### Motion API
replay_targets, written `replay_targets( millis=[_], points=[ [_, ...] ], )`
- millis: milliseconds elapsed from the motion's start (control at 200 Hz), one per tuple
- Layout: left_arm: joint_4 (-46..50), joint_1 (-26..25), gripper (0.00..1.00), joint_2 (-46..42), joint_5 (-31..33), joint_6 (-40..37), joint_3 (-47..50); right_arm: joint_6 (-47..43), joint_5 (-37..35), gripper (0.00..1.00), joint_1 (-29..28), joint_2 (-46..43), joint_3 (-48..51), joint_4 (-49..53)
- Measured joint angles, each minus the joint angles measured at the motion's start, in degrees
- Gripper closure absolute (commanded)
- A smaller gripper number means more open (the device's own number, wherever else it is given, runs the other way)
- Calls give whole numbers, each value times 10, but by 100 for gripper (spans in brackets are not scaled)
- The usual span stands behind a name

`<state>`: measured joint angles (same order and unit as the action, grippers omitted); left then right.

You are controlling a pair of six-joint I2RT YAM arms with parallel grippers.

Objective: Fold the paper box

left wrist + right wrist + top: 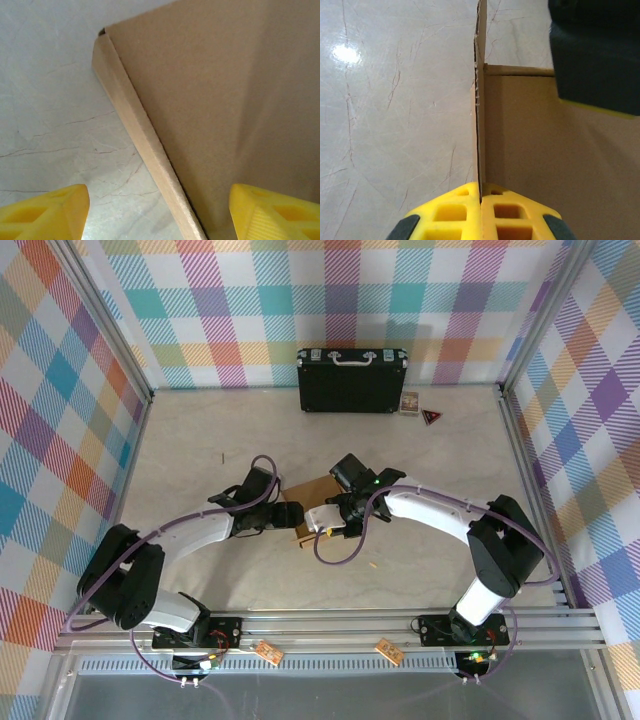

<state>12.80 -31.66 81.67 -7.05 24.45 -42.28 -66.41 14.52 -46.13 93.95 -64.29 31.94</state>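
Right, mid-worktop [200, 440] lies box [312, 492], well apart from case [351, 380] at 12 o'clock. R jaws clenched on its upright flap [479, 125]. L jaws released, straddling side wall [145, 145]. Best approach, prob.: hold flap vertical w/ firm pinch, L closes on wall to steady box, then R tucks. Otherwise crease may skew.

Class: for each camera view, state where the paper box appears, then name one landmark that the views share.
Top external: the paper box lies near the middle of the pale marbled tabletop.
Left wrist: upper right, its folded edge running diagonally down between the open fingers of the left gripper.
Right wrist: right half, with one upright flap pinched in the right gripper.
Shared landmark: that tabletop, left of the box in both wrist views.
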Motion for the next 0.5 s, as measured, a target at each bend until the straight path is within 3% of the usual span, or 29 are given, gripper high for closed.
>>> replay_targets(
  millis=[190, 370, 500],
  points=[
    [34, -1, 25, 0, 30, -5, -21, 0, -6, 95, -1, -6, 7, -9],
    [106, -1, 24, 1, 87, -33, -116, -2, -9, 93, -1, -23, 20, -3],
    [129, -1, 31, 33, 99, -57, -192, -3, -10, 93, -1, -24, 15, 17]
  ],
)
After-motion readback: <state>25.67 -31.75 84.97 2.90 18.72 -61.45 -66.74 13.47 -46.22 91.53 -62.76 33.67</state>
